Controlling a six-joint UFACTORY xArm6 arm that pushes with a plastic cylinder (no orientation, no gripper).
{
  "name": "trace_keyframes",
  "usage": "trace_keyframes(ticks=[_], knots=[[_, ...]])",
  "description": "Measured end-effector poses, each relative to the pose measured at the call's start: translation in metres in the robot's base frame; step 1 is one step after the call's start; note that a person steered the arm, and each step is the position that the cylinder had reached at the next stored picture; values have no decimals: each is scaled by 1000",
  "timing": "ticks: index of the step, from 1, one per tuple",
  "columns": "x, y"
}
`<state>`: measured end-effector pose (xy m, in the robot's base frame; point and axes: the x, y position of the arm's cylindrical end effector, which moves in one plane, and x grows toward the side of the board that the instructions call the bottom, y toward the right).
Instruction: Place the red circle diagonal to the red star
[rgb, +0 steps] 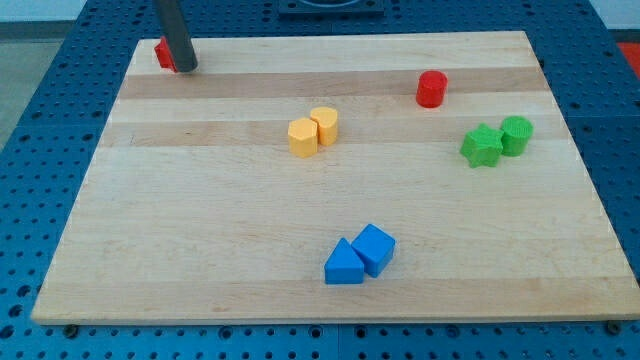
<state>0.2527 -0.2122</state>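
Note:
The red circle (431, 88), a short red cylinder, stands on the wooden board toward the view's upper right. The red star (164, 54) lies at the board's top-left corner and is mostly hidden behind my rod, so its shape is hard to make out. My tip (186, 69) rests on the board right against the red star's right side. The tip is far to the left of the red circle.
Two yellow blocks (312, 131) touch near the board's upper middle. Two green blocks (497, 141) sit together at the right. A blue triangle (344, 264) and a blue cube (375, 247) touch at the bottom middle. The board's edges (90, 180) border a blue pegboard surface.

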Motion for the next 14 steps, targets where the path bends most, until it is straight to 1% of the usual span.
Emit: trace_keyframes(ticks=[1,2,5,6,7,8,10,12,14], knots=[[9,30],[13,91],[13,304],[14,364],[30,395],[55,395],[76,378],[67,335],[65,267]])
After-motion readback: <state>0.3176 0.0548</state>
